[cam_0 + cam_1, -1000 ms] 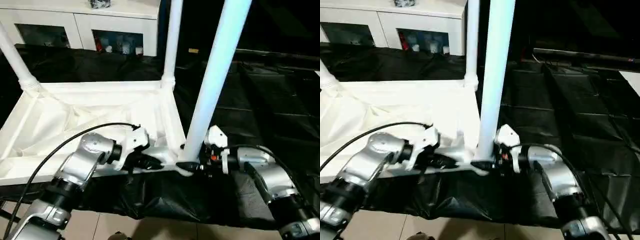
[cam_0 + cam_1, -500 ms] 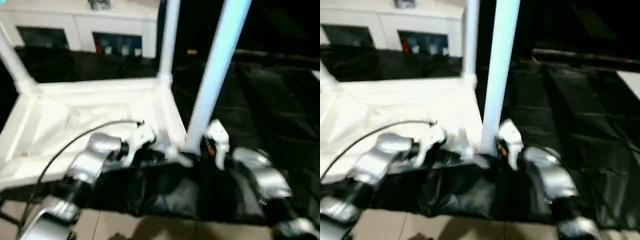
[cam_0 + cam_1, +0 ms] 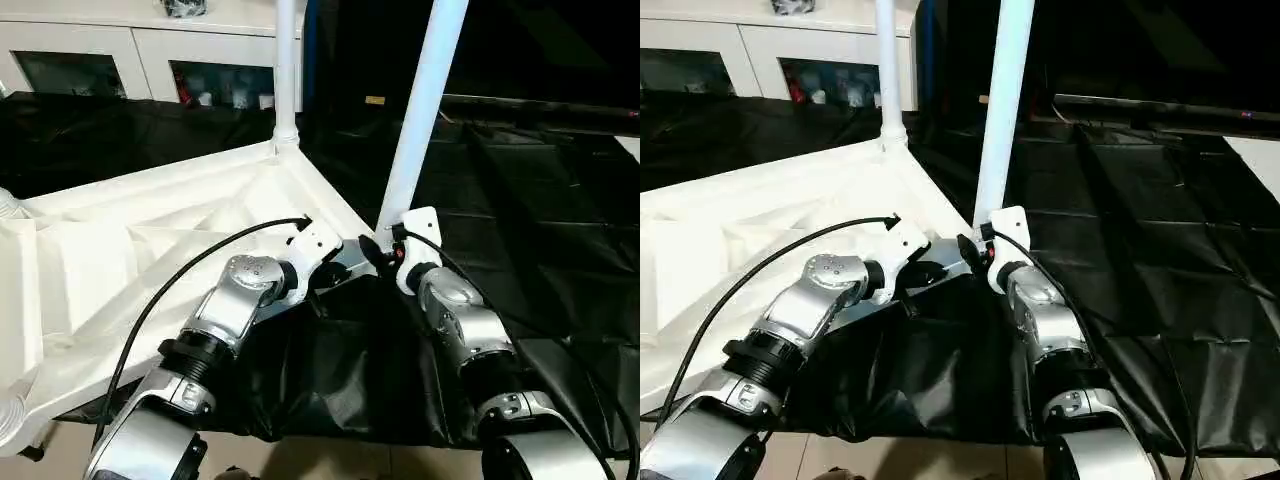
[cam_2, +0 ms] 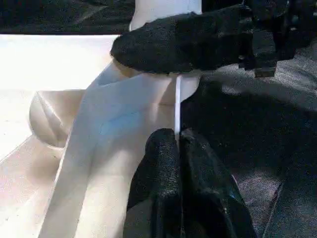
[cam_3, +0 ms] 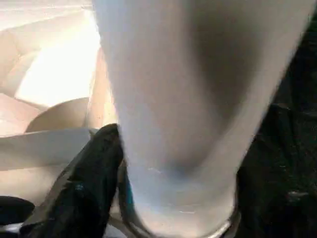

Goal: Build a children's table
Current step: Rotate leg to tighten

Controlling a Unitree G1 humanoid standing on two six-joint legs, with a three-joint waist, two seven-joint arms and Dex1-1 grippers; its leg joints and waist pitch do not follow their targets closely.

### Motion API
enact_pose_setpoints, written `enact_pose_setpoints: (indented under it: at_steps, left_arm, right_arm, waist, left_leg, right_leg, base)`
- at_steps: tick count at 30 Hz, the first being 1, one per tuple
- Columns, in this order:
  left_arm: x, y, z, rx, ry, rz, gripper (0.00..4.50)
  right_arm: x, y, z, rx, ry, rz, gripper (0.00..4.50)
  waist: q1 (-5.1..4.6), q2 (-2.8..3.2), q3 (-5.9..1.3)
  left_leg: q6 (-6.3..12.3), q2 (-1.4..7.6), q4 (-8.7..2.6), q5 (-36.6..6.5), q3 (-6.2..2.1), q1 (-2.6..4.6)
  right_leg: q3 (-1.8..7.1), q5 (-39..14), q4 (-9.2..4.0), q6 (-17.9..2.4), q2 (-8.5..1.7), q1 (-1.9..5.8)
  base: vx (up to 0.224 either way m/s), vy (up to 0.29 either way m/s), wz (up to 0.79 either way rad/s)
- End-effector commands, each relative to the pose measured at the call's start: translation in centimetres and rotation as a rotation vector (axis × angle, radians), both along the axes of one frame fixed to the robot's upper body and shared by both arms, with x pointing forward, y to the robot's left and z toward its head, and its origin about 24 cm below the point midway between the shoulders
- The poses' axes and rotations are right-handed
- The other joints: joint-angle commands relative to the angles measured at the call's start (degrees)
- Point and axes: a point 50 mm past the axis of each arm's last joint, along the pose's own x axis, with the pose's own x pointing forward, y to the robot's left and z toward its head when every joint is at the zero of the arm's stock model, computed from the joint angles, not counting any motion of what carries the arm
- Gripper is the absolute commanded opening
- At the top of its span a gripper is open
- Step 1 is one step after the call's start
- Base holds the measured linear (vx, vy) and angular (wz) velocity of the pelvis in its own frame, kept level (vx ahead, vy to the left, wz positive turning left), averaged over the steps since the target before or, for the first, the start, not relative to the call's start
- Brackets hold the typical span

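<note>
The children's table lies upside down, its white ribbed top (image 3: pixel 150 240) turned at an angle on black cloth. One white leg (image 3: pixel 285 70) stands in the far corner socket. A second leg (image 3: pixel 422 110) rises from the near right corner. My right gripper (image 3: pixel 385 245) is shut around that leg just above its flared base; one black finger (image 5: pixel 89 183) presses on the leg (image 5: pixel 183 99). Beside that corner my left gripper (image 3: pixel 345 268) is shut on the table's thin rim (image 4: pixel 177 106), its fingertips (image 4: pixel 163 158) pinching it. The right gripper's finger (image 4: pixel 188 42) lies across the leg base just beyond them.
Black cloth (image 3: pixel 520 200) covers the work surface to the right and in front. A white cabinet with glass doors (image 3: pixel 150 50) stands behind. Tiled floor (image 3: pixel 300 460) shows below the cloth's front edge. Round corner sockets (image 3: pixel 8 205) sit at the table's left side.
The table top has turned: its near right corner with the held leg has swung away from me. Both arms have reached further forward with it, and both keep their hold.
</note>
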Motion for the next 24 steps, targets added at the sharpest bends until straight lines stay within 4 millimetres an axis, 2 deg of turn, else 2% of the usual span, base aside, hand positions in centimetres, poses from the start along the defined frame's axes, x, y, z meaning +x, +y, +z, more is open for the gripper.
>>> enact_pose_setpoints:
  at_steps: [1, 2, 6, 8, 9, 10, 12, 13, 15, 19, 23, 24]
  left_arm:
    - [-0.1, -1.8, 1.7, -0.083, -0.06, -0.087, 0.0]
    - [-0.2, -1.6, 1.6, -0.078, -0.065, -0.106, 0.0]
    - [-0.8, -0.6, 1.5, -0.079, -0.055, -0.174, 0.0]
    - [-1.0, -0.2, 1.4, -0.076, -0.045, -0.195, 0.0]
    - [-1.0, 0.0, 1.4, -0.076, -0.041, -0.203, 0.0]
    - [-1.1, 0.2, 1.4, -0.081, -0.041, -0.219, 0.0]
    - [-1.9, 0.7, 1.8, -0.114, -0.02, -0.316, 0.0]
    - [-2.0, 0.8, 1.8, -0.115, -0.019, -0.32, 0.0]
    - [-2.4, 1.2, 1.9, -0.118, -0.006, -0.366, 0.0]
    - [-2.8, 2.2, 1.8, -0.104, 0.022, -0.406, 0.0]
    - [-3.1, 2.7, 1.8, -0.105, 0.042, -0.432, 0.0]
    - [-3.2, 2.8, 1.8, -0.106, 0.049, -0.438, 0.0]
  right_arm:
    - [-0.7, 2.7, -0.1, -0.018, -0.013, 0.174, 3.63]
    - [-0.7, 2.4, 0.0, -0.03, -0.023, 0.191, 3.78]
    - [-1.1, 1.0, 0.3, -0.062, -0.045, 0.326, 3.78]
    - [-1.4, 0.5, 0.4, -0.071, -0.055, 0.382, 3.78]
    - [-1.5, 0.3, 0.4, -0.066, -0.052, 0.407, 3.78]
    - [-1.7, 0.1, 0.4, -0.059, -0.047, 0.438, 3.78]
    - [-2.8, -0.7, 0.5, -0.068, -0.043, 0.578, 3.78]
    - [-2.9, -0.8, 0.5, -0.069, -0.043, 0.584, 3.78]
    - [-3.8, -1.3, 0.5, -0.082, -0.034, 0.68, 3.78]
    - [-5.5, -2.1, 0.4, -0.073, 0.016, 0.839, 3.78]
    - [-6.3, -2.4, 0.5, -0.061, 0.046, 0.902, 3.78]
    - [-6.4, -2.4, 0.5, -0.058, 0.053, 0.913, 3.65]
  waist:
    - [0.16, -0.11, -4.14]
    - [0.14, -0.11, -4.12]
    - [0.13, -0.27, -4.13]
    - [0.15, -0.21, -4.1]
    - [0.06, 0.04, -4.07]
    - [0.03, -0.03, -4.04]
    - [0.2, -0.1, -4.04]
    - [0.28, -0.14, -4.05]
    - [0.31, -0.11, -3.98]
    - [0.73, -0.19, -3.67]
    - [1.17, -0.18, -3.61]
    - [1.2, -0.22, -3.68]
  left_leg:
    - [2.4, 2.01, -3.73, -8.83, -0.37, 0.58]
    - [2.29, 2.0, -3.75, -8.88, -0.37, 0.58]
    - [2.92, 1.99, -3.66, -9.07, -0.41, 0.37]
    - [3.38, 2.12, -3.62, -8.67, -0.36, 0.43]
    - [3.46, 2.14, -3.65, -8.81, -0.37, 0.41]
    - [3.4, 2.12, -3.68, -9.24, -0.35, 0.52]
    - [3.52, 2.18, -3.63, -9.61, -0.36, 0.54]
    - [3.86, 2.27, -3.66, -9.46, -0.42, 0.42]
    - [4.16, 2.33, -3.67, -9.78, -0.36, 0.55]
    - [3.61, 2.37, -3.88, -12.23, -0.4, 0.8]
    - [3.12, 2.44, -3.94, -12.66, -0.45, 0.89]
    - [3.01, 2.34, -3.98, -12.47, -0.47, 0.8]
  right_leg:
    - [2.84, -9.5, -4.11, -12.24, -4.72, 3.07]
    - [2.85, -9.64, -4.12, -12.21, -4.66, 3.07]
    - [2.85, -9.42, -4.08, -12.07, -4.69, 3.35]
    - [2.91, -8.75, -4.03, -12.43, -4.7, 3.25]
    - [2.88, -8.59, -4.03, -12.85, -4.63, 3.2]
    - [2.85, -9.13, -4.08, -13.03, -4.57, 3.11]
    - [2.89, -9.77, -4.09, -12.94, -4.63, 3.22]
    - [2.91, -9.37, -3.97, -12.87, -4.67, 3.37]
    - [2.9, -9.82, -4.07, -12.99, -4.64, 3.1]
    - [2.92, -14.92, -4.7, -11.81, -4.58, 2.94]
    - [2.95, -17.82, -4.93, -10.79, -4.72, 2.69]
    - [2.87, -18.07, -4.92, -10.58, -4.65, 2.71]
  base:
    - [0.0, 0.0, 0.0]
    - [0.0, 0.0, 0.0]
    - [0.0, 0.0, 0.0]
    - [0.0, 0.0, 0.0]
    - [0.0, 0.0, 0.0]
    - [0.0, 0.0, 0.0]
    - [0.0, 0.0, 0.0]
    - [0.0, 0.0, 0.0]
    - [0.0, 0.0, 0.0]
    - [0.0, 0.0, 0.0]
    - [0.0, 0.0, 0.0]
    - [0.0, 0.0, 0.0]
